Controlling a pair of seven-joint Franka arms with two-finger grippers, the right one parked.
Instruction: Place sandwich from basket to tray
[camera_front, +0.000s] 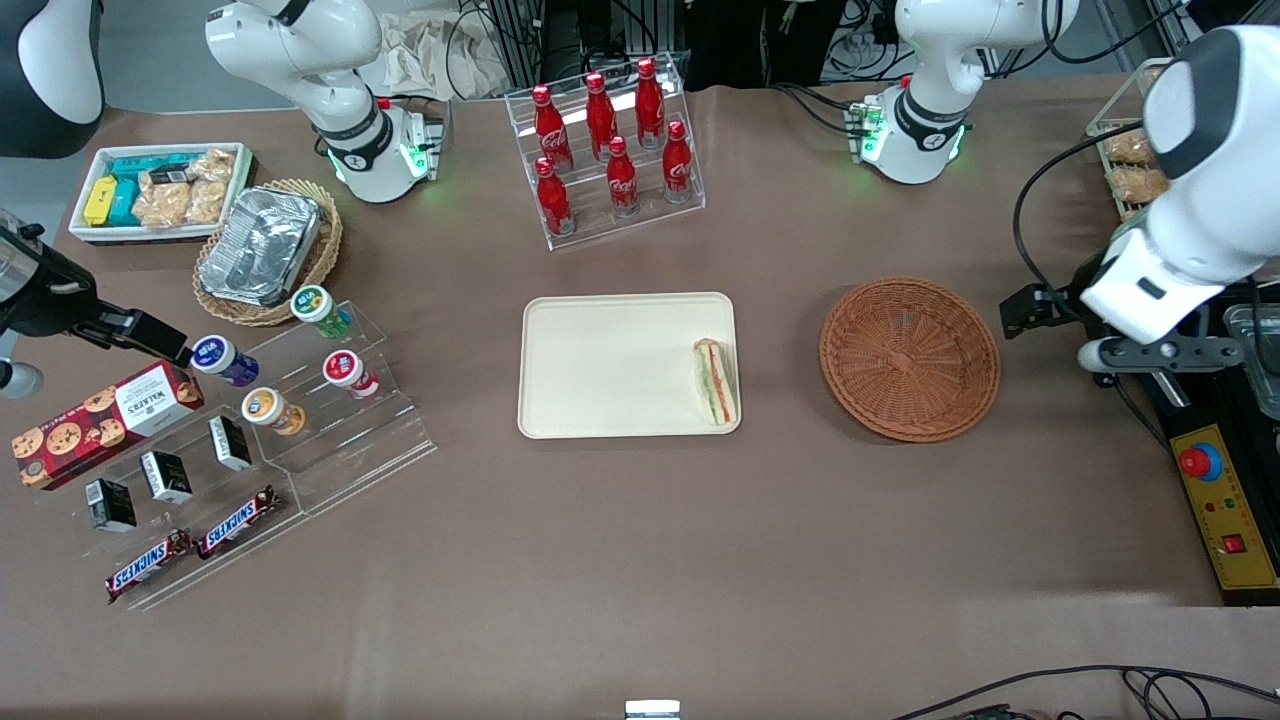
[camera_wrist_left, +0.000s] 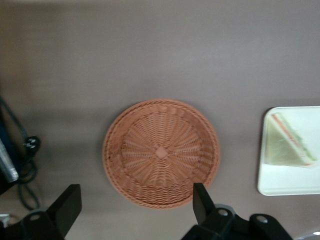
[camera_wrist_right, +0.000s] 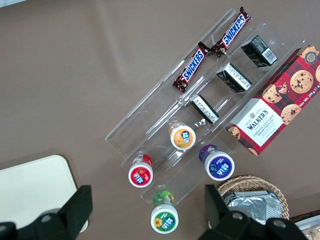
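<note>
Sandwich (camera_front: 716, 382): lies in the tray, on its side, close against the rim at the working arm's end; cut edge with green and red layers shows. It sits where a short carry from the basket would end.
Tray (camera_front: 600, 360): flat on the counter, mid-table, otherwise bare; just beside the basket, apart from it.
Basket (camera_front: 909, 357): round wicker, upright on the counter, nothing in it; between the tray and the working arm.
Hand (camera_wrist_left: 135, 210): released, fingers (camera_wrist_left: 201, 200) spread wide, holding nothing; raised clear above the counter at the working arm's end, by the basket's edge, looking down on the basket. In the front view it shows at (camera_front: 1150, 352).
Task standing: judged done, the sandwich being on the tray and the basket unfilled; the raised, unclenched hand fits a pull-away after a release.
Risk: slight; the sandwich rests near the rim, so a knock to the tray could tip it off.
Counter (camera_front: 640, 560): brown, carries all.
</note>
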